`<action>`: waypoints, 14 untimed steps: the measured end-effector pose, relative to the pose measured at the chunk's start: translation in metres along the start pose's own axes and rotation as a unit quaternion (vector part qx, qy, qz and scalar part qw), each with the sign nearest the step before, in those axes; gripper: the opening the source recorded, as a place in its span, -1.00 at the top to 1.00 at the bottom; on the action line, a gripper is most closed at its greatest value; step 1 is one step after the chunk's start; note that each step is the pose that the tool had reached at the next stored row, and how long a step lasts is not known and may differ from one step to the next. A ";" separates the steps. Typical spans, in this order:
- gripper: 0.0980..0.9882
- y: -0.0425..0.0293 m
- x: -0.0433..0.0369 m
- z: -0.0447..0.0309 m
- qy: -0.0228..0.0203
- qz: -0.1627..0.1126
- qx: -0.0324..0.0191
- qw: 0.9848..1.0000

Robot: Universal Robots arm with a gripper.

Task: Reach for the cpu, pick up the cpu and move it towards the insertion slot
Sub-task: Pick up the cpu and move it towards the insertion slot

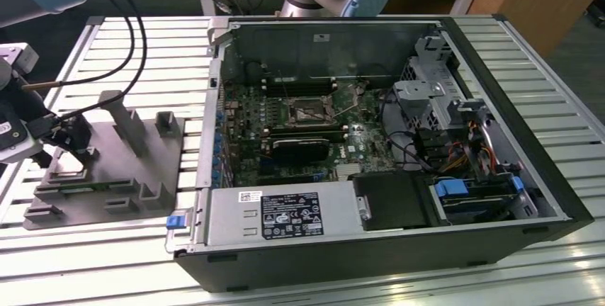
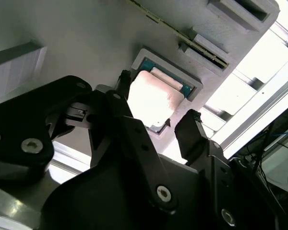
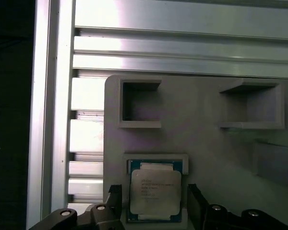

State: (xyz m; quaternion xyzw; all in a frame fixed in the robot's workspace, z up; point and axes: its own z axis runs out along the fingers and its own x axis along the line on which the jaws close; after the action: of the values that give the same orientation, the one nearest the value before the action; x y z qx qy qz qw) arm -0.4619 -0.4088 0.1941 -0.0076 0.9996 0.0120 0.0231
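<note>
The exterior view looks down at a slant from well back. The open black computer case [image 1: 378, 143] lies across the frame's middle and right, and the grey plastic tray with upright posts [image 1: 113, 171] sits at the exterior view's left on the slatted metal table [image 1: 142, 44]. The first wrist view faces straight down on that tray from close by. The second wrist view looks slantwise past the black gripper [image 2: 158, 98], closer still. Both wrist views share the small square silver-topped cpu [image 3: 155, 191] [image 2: 151, 100].

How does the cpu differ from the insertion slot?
The cpu has a pale silver top; the insertion slot has a dark centre in a metal frame. The cpu lies in the grey tray outside the case, flanked by the open gripper; the slot sits on the motherboard inside it. Both are square.
</note>
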 end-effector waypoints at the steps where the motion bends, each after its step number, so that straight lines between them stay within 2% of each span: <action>1: -0.23 0.0000 0.0000 0.0005 0.000 0.001 0.000 1.000; 14: -0.23 -0.0003 -0.0020 0.0092 0.000 0.010 0.000 1.000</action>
State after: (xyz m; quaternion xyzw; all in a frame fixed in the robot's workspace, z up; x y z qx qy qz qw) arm -0.4595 -0.4089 0.1850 0.0028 0.9997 0.0118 0.0233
